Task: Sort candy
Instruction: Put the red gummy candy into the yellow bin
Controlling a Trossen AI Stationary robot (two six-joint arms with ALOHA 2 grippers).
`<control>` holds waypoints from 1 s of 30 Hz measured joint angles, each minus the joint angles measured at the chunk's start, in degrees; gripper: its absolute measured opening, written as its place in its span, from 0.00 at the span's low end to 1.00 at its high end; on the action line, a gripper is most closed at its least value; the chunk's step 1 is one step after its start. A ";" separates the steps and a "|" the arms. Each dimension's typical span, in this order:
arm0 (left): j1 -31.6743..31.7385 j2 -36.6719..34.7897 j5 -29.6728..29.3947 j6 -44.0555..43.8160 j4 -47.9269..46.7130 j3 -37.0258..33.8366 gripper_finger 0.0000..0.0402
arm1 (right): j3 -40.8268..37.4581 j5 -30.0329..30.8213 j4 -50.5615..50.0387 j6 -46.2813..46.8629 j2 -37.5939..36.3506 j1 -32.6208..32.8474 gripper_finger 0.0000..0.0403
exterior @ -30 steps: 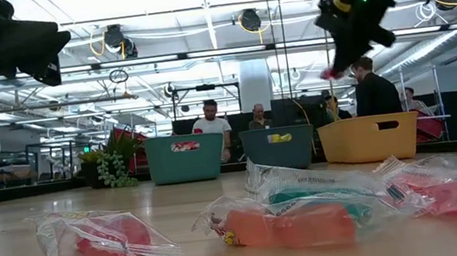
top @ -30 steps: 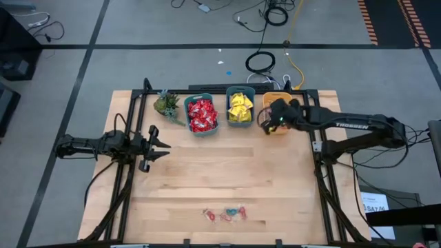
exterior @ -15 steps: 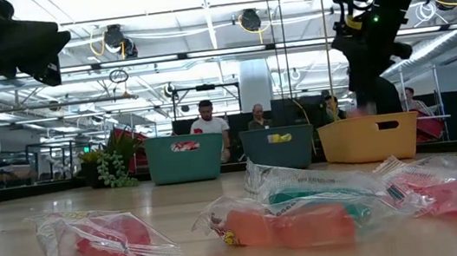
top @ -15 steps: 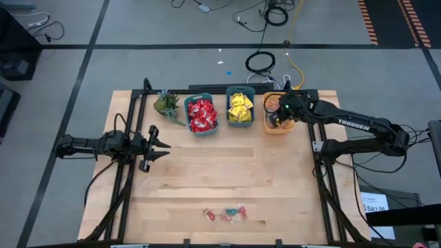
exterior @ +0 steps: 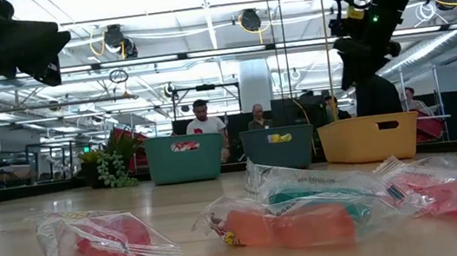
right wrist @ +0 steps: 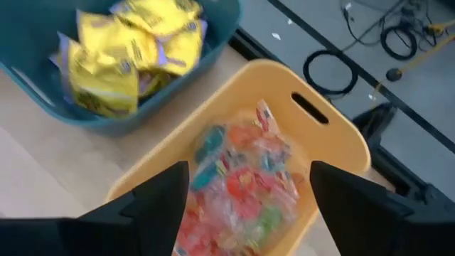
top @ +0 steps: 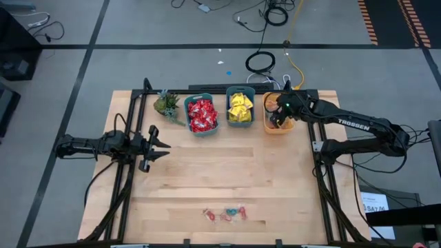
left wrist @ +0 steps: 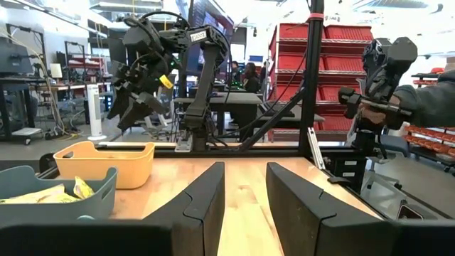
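Nearest, at the worktop's front edge: last loose candy, a few clear-wrapped pieces in a short row running left to right, touching or overlapping. Likely feather-light, crinkly and slippery, hard inside; best pinched by a twisted wrapper end or across the middle. Farther back, left hand idle, fingers apart, empty. At the rear: red bin, yellow-packet bin, orange bin heaped with twist-wraps. Right hand above it, spread wide, holding nothing.

Red candy, yellow candy binned; 4 twist-wrapped pcs loose.
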 joint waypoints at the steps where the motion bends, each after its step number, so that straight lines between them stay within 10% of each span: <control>1: 0.00 0.00 0.02 0.00 0.00 0.00 0.28 | 0.00 -0.47 1.23 0.04 0.00 0.00 0.71; 14: 0.00 0.00 0.02 0.00 0.00 0.00 0.28 | 0.02 -31.73 29.51 -8.90 0.05 12.68 0.66; 20: 0.00 0.00 0.02 0.00 0.00 0.00 0.28 | 0.07 -25.02 32.17 -15.24 2.27 27.00 0.66; 30: 0.00 0.00 0.00 0.00 0.00 0.00 0.28 | 3.91 -5.55 31.40 1.14 16.41 49.88 0.66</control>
